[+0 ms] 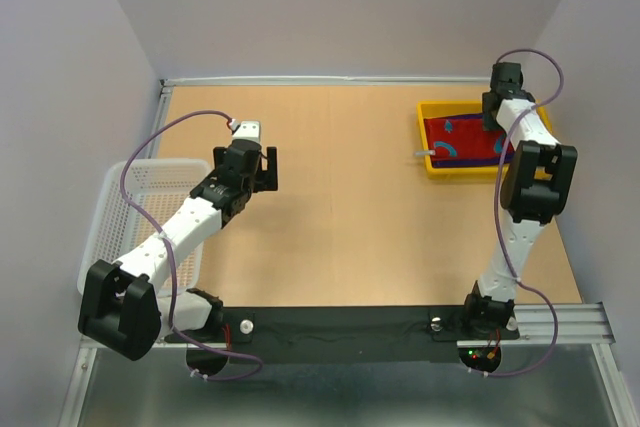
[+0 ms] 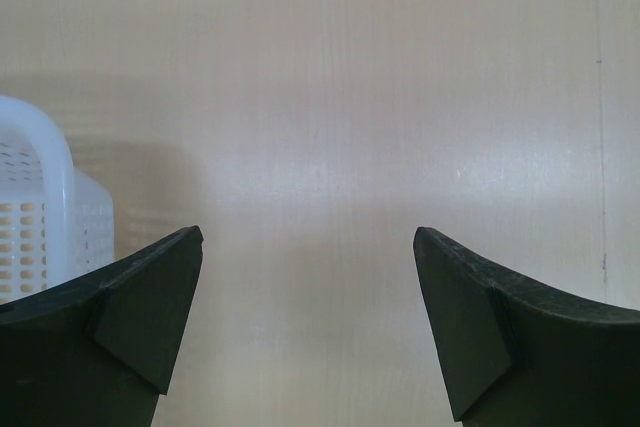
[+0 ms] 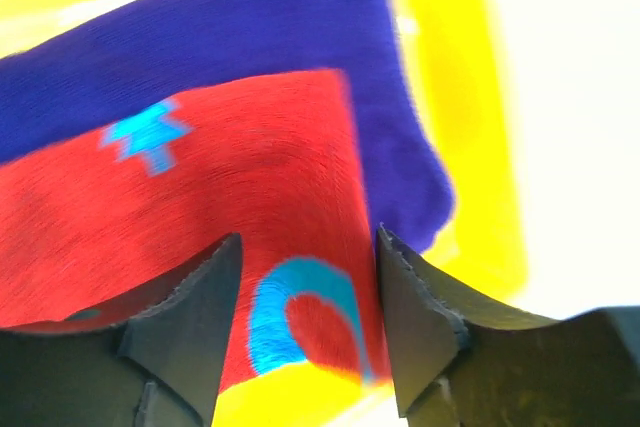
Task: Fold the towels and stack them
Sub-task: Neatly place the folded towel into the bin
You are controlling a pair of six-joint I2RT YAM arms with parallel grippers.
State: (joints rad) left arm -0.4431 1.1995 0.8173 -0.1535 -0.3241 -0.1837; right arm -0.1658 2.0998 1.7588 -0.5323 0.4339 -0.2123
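The right gripper (image 3: 305, 247) stands partly open, holding nothing; the red towel (image 3: 200, 187) beneath its fingers may snag and unfold. The left gripper (image 2: 308, 237) is wide, empty.

You see a matt, finely ribbed red cloth towel (image 3: 200, 187) on a purple one, a glossy yellow plastic tray (image 3: 470, 147) and a smooth pale wood-grain tabletop (image 2: 330, 97).

No readable text (nor labels)
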